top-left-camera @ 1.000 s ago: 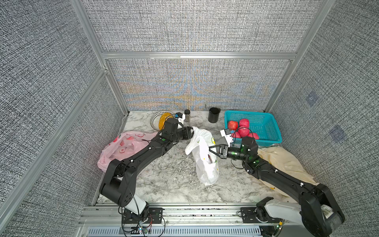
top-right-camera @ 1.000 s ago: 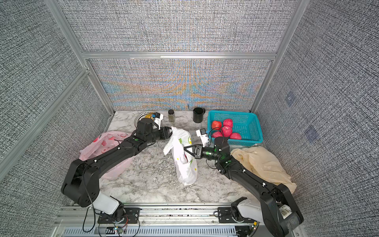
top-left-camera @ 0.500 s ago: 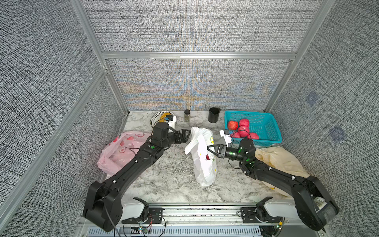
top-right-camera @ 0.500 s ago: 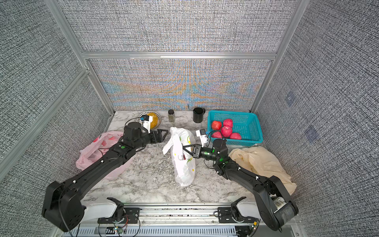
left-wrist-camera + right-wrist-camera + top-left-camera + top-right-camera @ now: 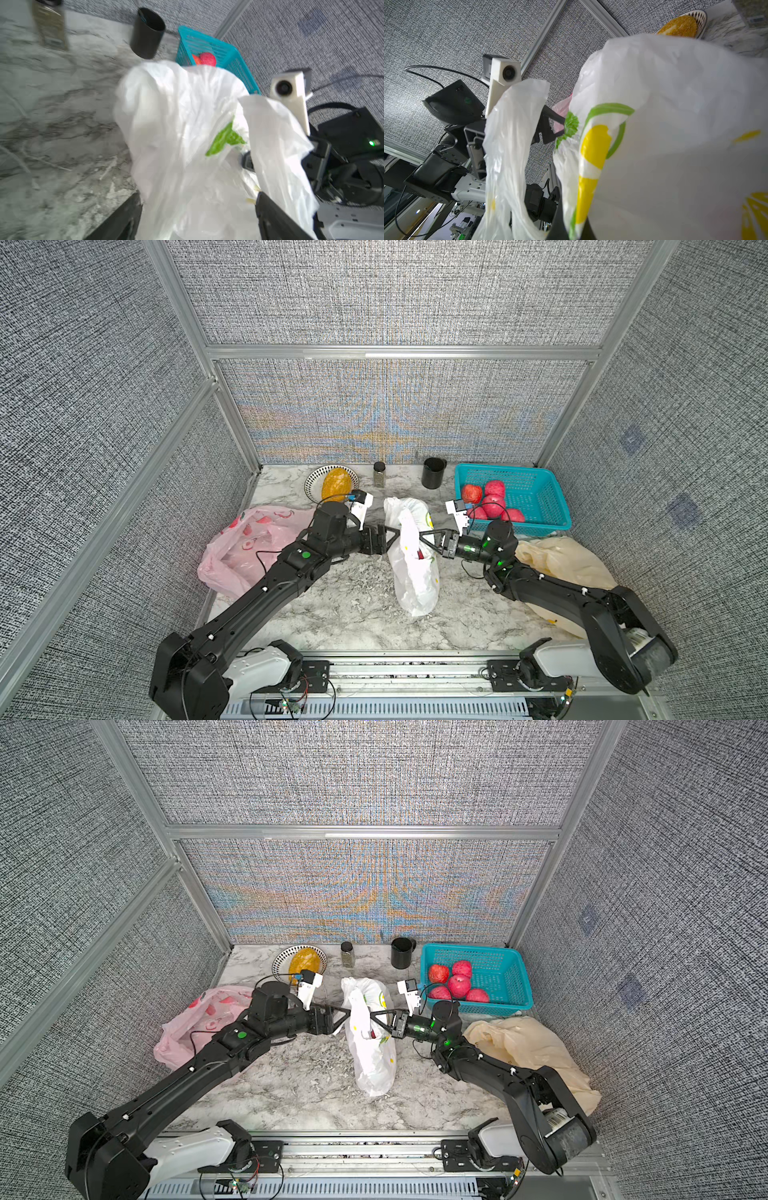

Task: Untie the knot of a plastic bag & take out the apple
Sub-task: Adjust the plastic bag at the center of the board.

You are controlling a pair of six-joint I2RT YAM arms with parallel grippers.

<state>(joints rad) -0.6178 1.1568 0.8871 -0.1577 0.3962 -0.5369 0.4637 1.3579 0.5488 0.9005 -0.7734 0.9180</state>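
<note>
Left gripper (image 5: 395,537) is hovering with its jaws spread apart around one side of the white plastic bag (image 5: 415,576). Right gripper (image 5: 423,536) is clamping the opposite edge, and the bag is standing on the tabletop (image 5: 345,597) between them.

Glossy thin plastic bag (image 5: 415,572), smooth marble-look tabletop (image 5: 353,614), teal plastic mesh basket (image 5: 528,524).

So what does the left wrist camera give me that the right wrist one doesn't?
Only left wrist: the black cup, the teal basket with red apples, and the right arm's wrist camera. Only right wrist: the striped bowl with yellow food, a sliver of pink bag, and the left arm's wrist camera. Both: the white bag with its green print, filling much of each frame.
</note>
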